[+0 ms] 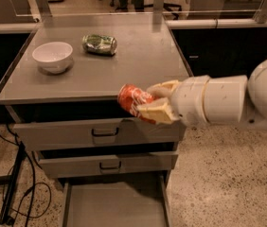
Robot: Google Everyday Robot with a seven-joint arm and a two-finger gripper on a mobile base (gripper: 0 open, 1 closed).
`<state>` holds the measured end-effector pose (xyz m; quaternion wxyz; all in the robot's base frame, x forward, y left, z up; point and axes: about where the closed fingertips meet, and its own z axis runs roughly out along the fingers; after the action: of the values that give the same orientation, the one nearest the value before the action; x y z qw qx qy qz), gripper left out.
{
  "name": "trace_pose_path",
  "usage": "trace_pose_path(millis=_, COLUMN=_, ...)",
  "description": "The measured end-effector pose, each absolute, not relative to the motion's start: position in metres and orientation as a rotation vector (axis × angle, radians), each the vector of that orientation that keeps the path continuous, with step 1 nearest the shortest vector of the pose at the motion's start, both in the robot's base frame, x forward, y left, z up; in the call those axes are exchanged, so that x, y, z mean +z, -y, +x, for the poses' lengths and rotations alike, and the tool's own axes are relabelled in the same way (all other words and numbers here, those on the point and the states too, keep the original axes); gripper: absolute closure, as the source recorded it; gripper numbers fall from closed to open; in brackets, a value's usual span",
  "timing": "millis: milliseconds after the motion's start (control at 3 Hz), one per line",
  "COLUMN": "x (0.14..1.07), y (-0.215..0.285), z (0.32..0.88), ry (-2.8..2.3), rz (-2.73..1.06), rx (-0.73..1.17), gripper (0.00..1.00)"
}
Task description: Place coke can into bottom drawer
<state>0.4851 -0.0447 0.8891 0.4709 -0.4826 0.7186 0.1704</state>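
Pickup done: tool [153, 102] clamped on coke can [132, 100] at frame centre, just off surface [138, 65] front edge; bottom drawer [114, 207] open at bottom centre, can not yet in, so lowering & release left.

White bowl [53, 56] on grey cabinet top [140, 63], green can [99, 44] lying near it, black cables [11, 189] on floor [218, 188]

no legible text, even on coke can [131, 99]
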Motion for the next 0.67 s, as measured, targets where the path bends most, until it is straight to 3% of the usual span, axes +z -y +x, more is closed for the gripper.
trace_pose_path(millis=667, x=0.779, y=0.002, z=0.436, ry=-1.700, rz=-1.292, rx=0.502, gripper=1.00)
